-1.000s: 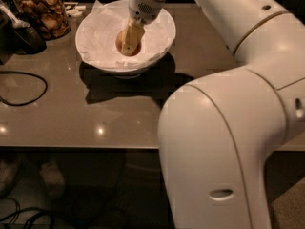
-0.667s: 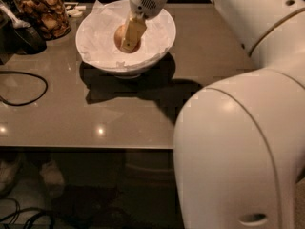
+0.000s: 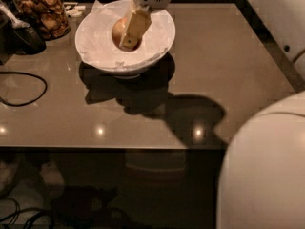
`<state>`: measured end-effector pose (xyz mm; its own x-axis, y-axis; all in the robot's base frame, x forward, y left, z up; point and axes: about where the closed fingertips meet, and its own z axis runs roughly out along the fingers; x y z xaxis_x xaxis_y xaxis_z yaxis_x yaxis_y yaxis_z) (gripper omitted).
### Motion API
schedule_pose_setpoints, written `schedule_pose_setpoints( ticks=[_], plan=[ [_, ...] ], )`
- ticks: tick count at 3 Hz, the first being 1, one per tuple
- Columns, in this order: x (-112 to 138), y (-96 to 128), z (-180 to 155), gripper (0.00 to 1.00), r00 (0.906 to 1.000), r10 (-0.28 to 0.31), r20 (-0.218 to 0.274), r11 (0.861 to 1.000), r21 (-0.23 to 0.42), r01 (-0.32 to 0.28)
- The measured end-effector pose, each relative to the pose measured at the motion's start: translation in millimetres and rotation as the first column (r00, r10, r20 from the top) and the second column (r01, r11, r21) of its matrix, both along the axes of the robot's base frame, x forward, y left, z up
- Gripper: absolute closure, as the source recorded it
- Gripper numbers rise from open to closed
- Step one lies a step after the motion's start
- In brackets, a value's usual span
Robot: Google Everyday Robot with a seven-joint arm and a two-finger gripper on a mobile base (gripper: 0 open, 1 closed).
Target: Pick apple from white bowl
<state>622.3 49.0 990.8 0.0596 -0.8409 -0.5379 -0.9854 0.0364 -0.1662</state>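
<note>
One apple [image 3: 117, 32] held by one end effector [image 3: 127, 41] above one white bowl [image 3: 95, 44].

Bowl [image 3: 95, 42] on table [image 3: 228, 56]. Apple [image 3: 119, 31] held above bowl, clear of crumpled paper lining. Gripper [image 3: 129, 37] holds apple above bowl from over its far rim; its tan part lies across apple's right side. Jar [image 3: 43, 13] of brown snacks left of bowl, farther back. Cable [image 3: 24, 87] loops left of bowl, nearer camera. White robot body [image 3: 267, 175] well right of bowl, in foreground.
</note>
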Motion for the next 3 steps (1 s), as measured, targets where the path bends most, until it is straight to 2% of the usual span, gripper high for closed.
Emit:
schedule_pose_setpoints(
  ticks=[1, 2, 3],
  plan=[
    [-29, -2, 17, 1.00, 0.9996, -0.006, 0.029, 1.000, 0.023, 0.005],
    [-80, 0, 36, 1.00, 0.9974, -0.036, 0.062, 0.998, 0.051, 0.033],
    [-84, 0, 37, 1.00, 0.9973, -0.036, 0.064, 0.998, 0.051, 0.033]
  ],
)
